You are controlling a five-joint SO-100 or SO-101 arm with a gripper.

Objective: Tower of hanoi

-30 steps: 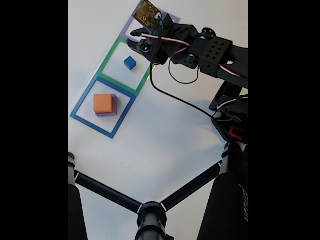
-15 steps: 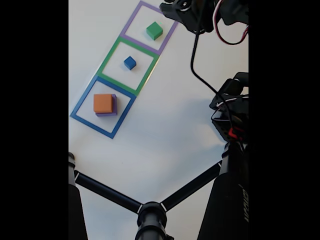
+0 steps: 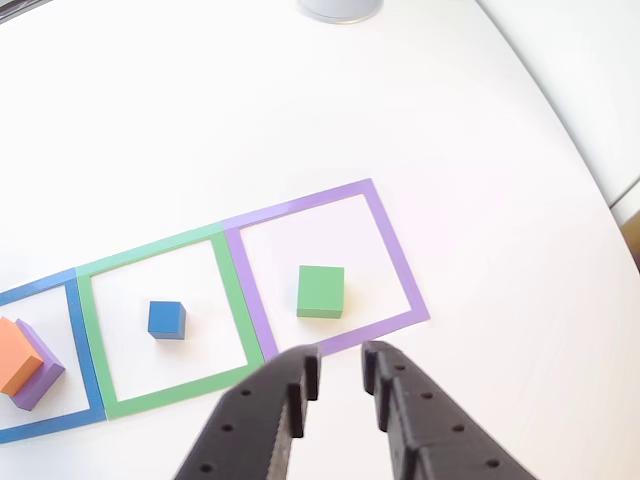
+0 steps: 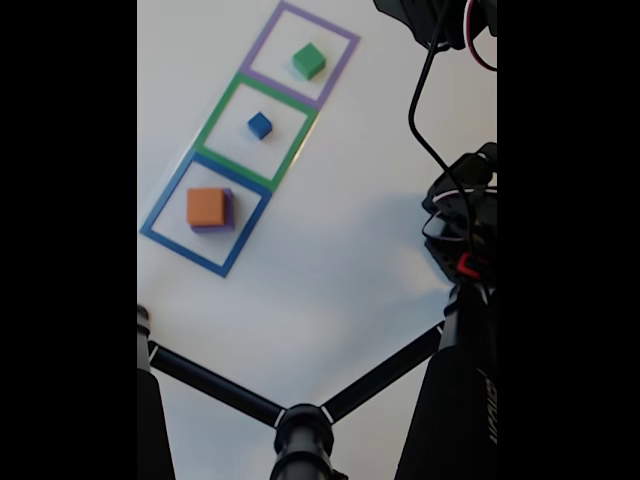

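A green cube (image 3: 321, 291) (image 4: 308, 61) sits alone inside the purple square outline (image 3: 395, 255). In the other view my gripper (image 3: 341, 362) hangs just in front of it, above the purple line, open with nothing between its black fingers (image 3: 300, 385). The green outline (image 3: 150, 250) holds a small blue cube (image 3: 166, 320) (image 4: 260, 125). Inside the blue outline (image 3: 88, 360), an orange block (image 3: 18, 355) (image 4: 206, 206) lies on top of a purple block (image 3: 45, 372). The fixed view catches the arm (image 4: 440, 15) at the top right edge.
Black tripod legs (image 4: 300, 430) cross the bottom of the fixed view, and a black cable (image 4: 425, 110) hangs from the arm down to its base. A grey round object (image 3: 340, 8) stands at the far edge. The table's curved rim (image 3: 580, 150) runs along the right.
The arm has pulled back from over the purple square toward the top right of the fixed view. The green cube is left uncovered in that square. The other blocks have not moved.
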